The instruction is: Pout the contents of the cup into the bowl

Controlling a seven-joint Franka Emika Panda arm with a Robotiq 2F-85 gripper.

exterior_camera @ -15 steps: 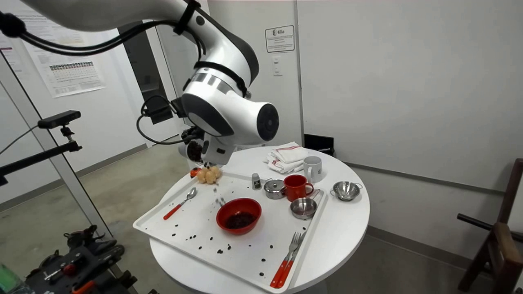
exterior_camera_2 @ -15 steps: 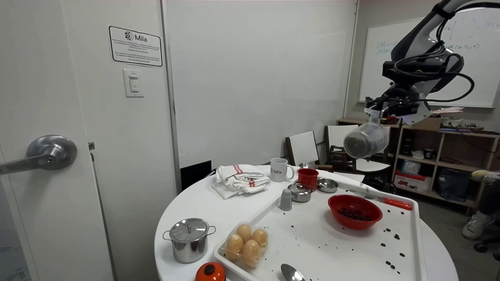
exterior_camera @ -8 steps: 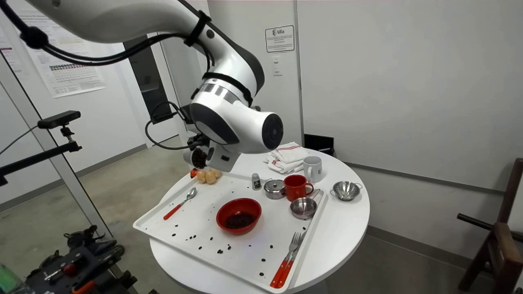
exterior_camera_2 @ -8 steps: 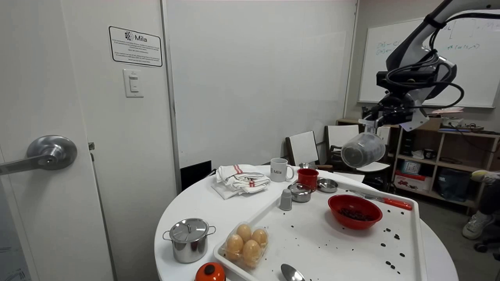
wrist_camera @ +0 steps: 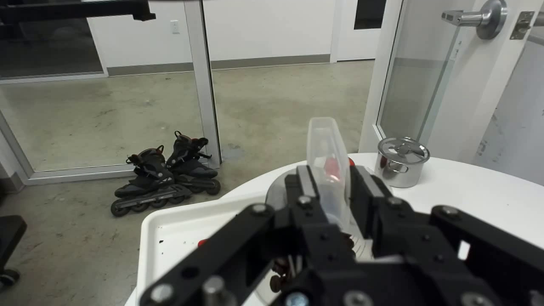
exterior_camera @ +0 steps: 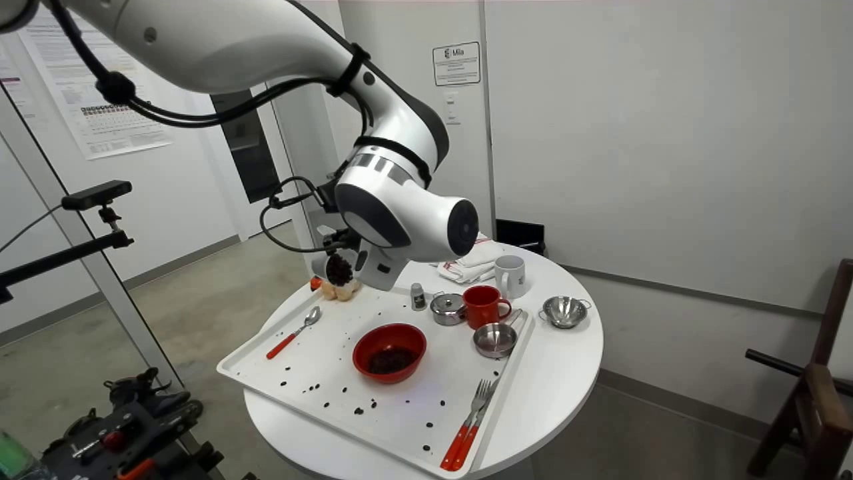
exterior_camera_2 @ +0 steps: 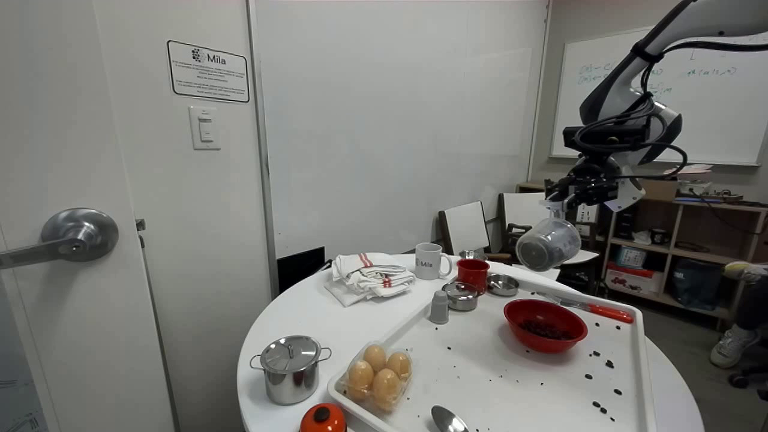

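One translucent plastic cup [exterior_camera_2: 548, 245], with dark bean-like pieces [exterior_camera: 340, 271] showing at its mouth, hangs tilted in the air above tray level, apart from the red bowl [exterior_camera: 390, 334]. In the wrist view, the fingers [wrist_camera: 307, 182] of the gripper [wrist_camera: 334, 180] are clamped on the cup's handle [wrist_camera: 321, 140]. The red bowl stands on the white tray [exterior_camera_2: 510, 396] with dark pieces inside; further pieces lie scattered on the tray. Marking read: "Mila" on the white mug [exterior_camera_2: 427, 264], standing on the round table [exterior_camera: 563, 373] just beside a folded cloth [exterior_camera_2: 369, 277]. "Mila" also heads the wall sign [exterior_camera_2: 208, 71]; its smaller lines are illegible. The grey shaker [exterior_camera: 418, 299] carries a label, too small to read. Print on the wall poster [exterior_camera: 126, 133] is likewise too small; handwriting on the whiteboard [exterior_camera_2: 720, 120] cannot be read with certainty
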